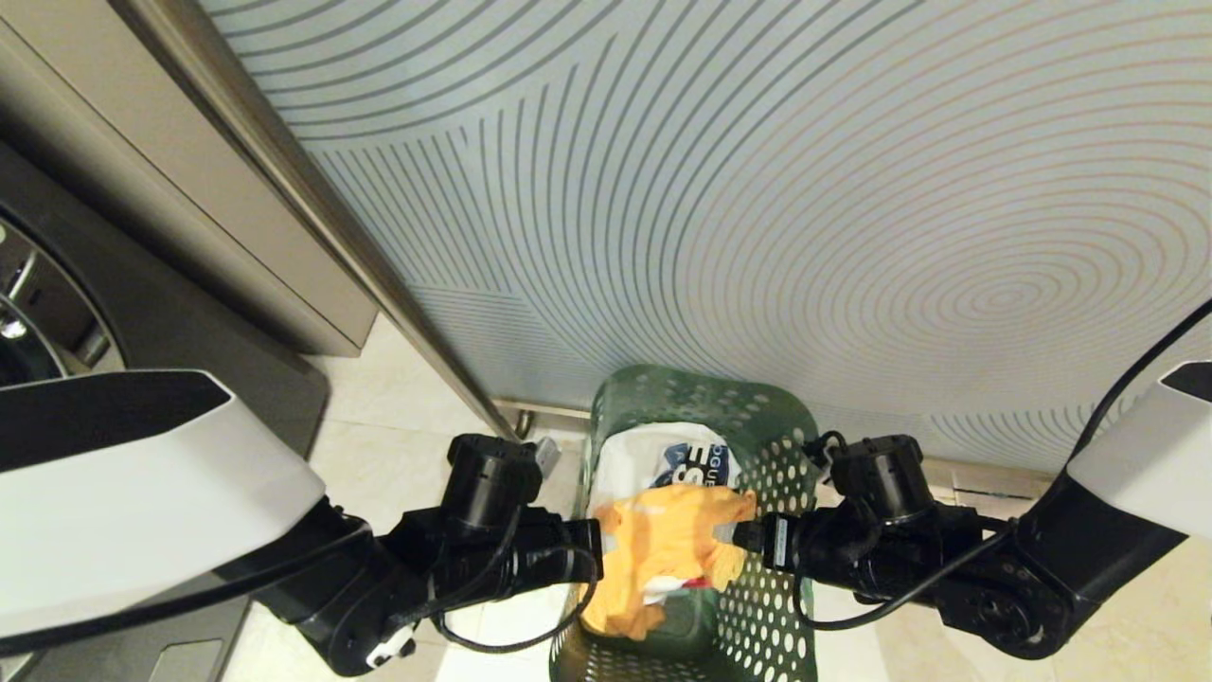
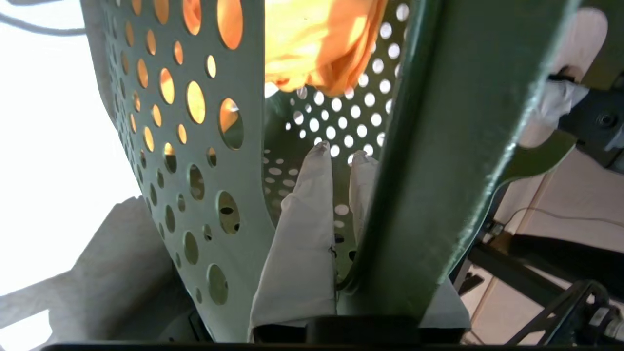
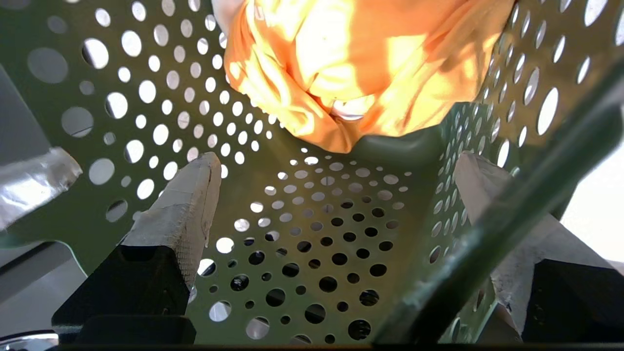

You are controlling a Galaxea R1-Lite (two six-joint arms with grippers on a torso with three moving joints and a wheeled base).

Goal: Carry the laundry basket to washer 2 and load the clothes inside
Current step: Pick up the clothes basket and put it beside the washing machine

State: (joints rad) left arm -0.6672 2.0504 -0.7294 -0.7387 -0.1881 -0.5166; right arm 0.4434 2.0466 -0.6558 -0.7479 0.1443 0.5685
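Here you see one laundry basket (image 1: 757, 455) on the floor against the patterned panel (image 1: 757, 170), its long axis running away from you, flanked by two arms. The left gripper (image 2: 341, 156) is pinched together over the left rim; the right gripper (image 3: 336, 170) straddles the opposite rim, fingers apart, not yet clamped. Inside lie one orange garment (image 1: 677, 549) and one white (image 1: 644, 455).

The laundry basket (image 1: 748, 445) stands on the floor (image 1: 398, 426) before the patterned panel (image 1: 757, 189), between the two arms — clothes (image 1: 677, 554) inside it, a washer (image 1: 57, 313) off to the left.
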